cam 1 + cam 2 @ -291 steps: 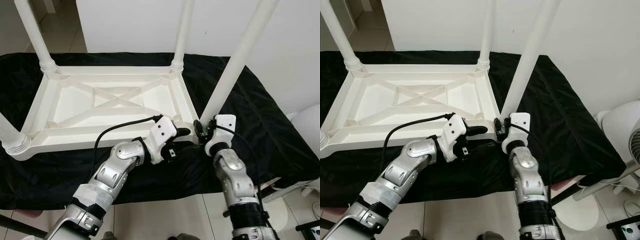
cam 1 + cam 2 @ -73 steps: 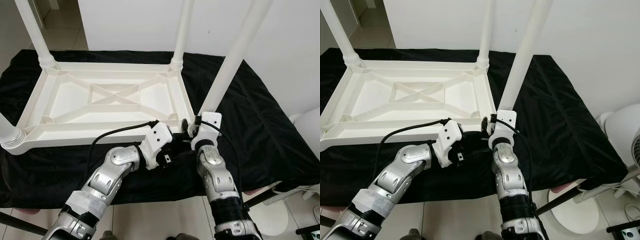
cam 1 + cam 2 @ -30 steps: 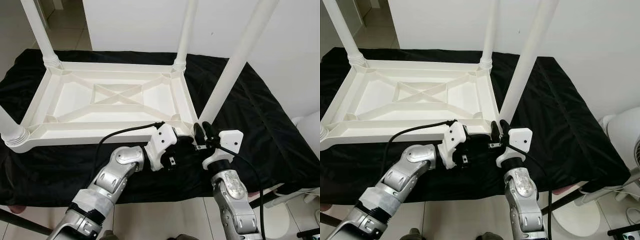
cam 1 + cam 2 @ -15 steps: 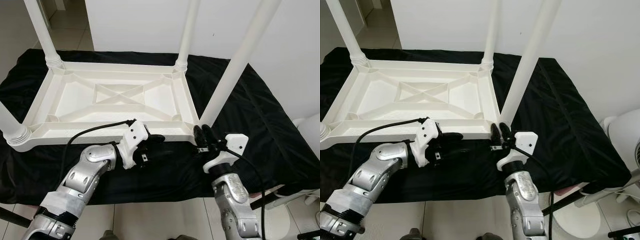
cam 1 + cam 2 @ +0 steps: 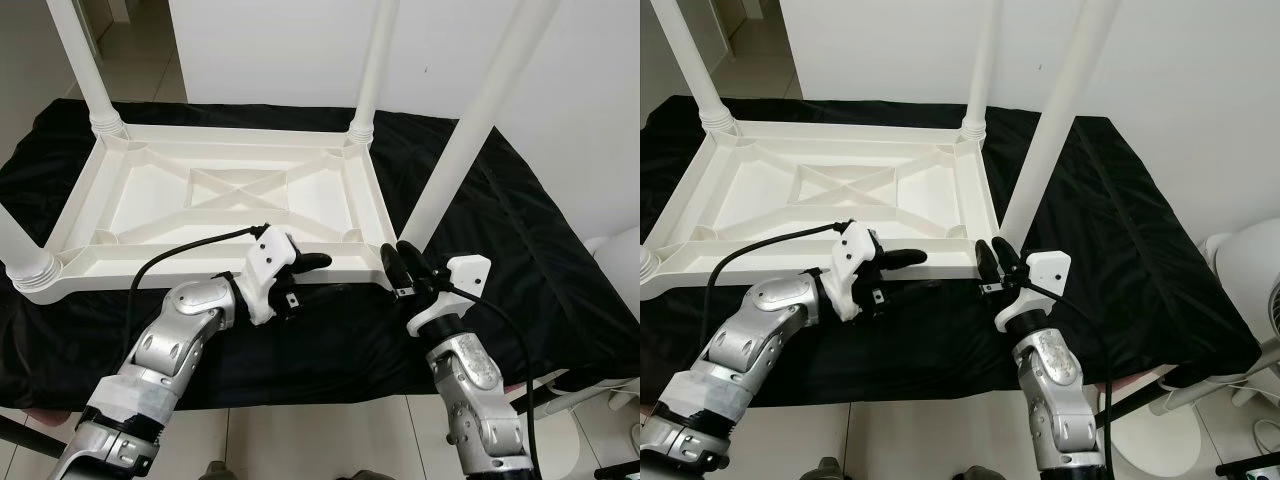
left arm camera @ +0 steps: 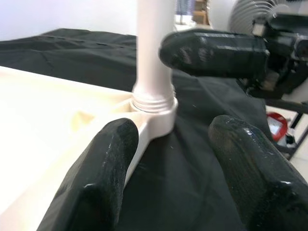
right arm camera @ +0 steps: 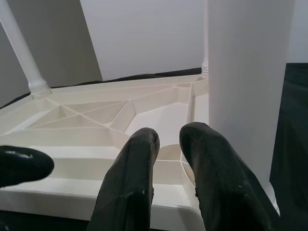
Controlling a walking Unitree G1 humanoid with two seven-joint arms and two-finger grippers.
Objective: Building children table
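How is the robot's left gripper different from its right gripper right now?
The left gripper is spread open at the long front edge of the upturned white plastic table; the right gripper has its fingers close together, nearly shut. The left sits further from the near corner leg; the right sits at its base. Both have black fingers and hold nothing.

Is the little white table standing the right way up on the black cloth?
No, the white table lies upside down on the black cloth, its ribbed underside facing up and its legs pointing upward.
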